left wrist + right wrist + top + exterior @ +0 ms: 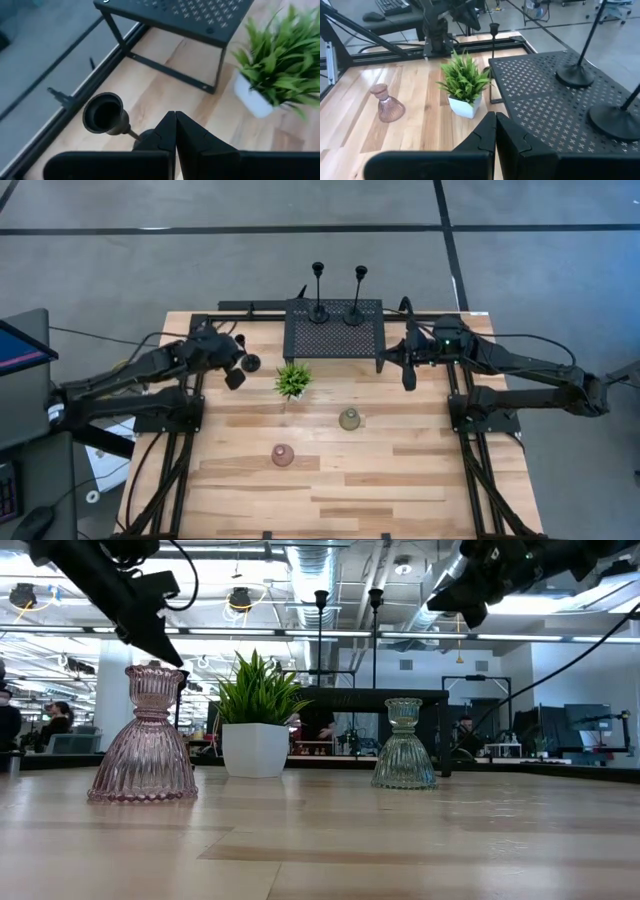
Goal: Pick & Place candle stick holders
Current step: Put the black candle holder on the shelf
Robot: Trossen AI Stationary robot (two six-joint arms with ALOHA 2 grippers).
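Two slim black candle stick holders (318,308) (356,308) stand on their round bases on the black mesh rack (333,332). A third black holder (102,114) stands upright on the table left of the rack, just beside and below my left gripper (235,378), which is shut and hovers with nothing between its fingers. A pinkish glass holder (283,455) and a greenish glass holder (349,419) stand on the table nearer the front. My right gripper (408,378) is shut, in the air at the rack's right end.
A small green plant in a white pot (293,380) stands in front of the rack, between the two grippers. Bare wood (400,480) lies around the glass holders toward the near edge. Black frame rails (470,470) run along both sides of the table.
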